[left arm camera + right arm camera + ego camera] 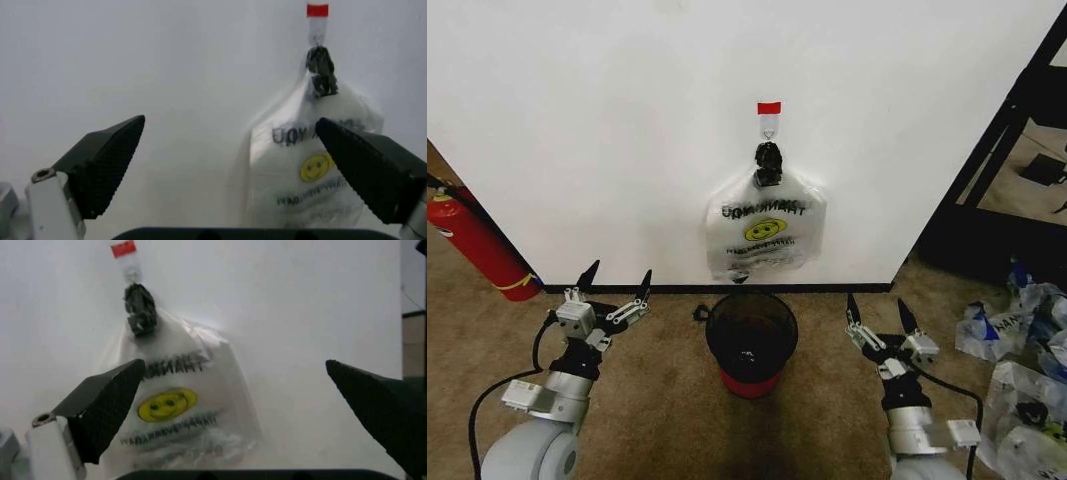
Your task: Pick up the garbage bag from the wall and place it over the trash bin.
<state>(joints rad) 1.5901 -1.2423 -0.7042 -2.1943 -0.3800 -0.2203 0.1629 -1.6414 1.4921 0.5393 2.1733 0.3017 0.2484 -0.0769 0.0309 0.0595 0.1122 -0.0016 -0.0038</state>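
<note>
Head view, left to right: red fire extinguisher [477, 245] against the wall [607, 130], at the baseboard. Left gripper [615, 284], fingers spread wide, nothing held, high over open carpet [657, 400]. Trash bin [750, 340] on the carpet between both grippers, near the wall. Garbage bag [765, 235] hangs from a hook [769, 128] under red tape [769, 107], directly above the bin, well apart from either gripper. Right gripper [880, 312], fingers wide, empty. Heap of plastic bags [1022, 350] far right.
</note>
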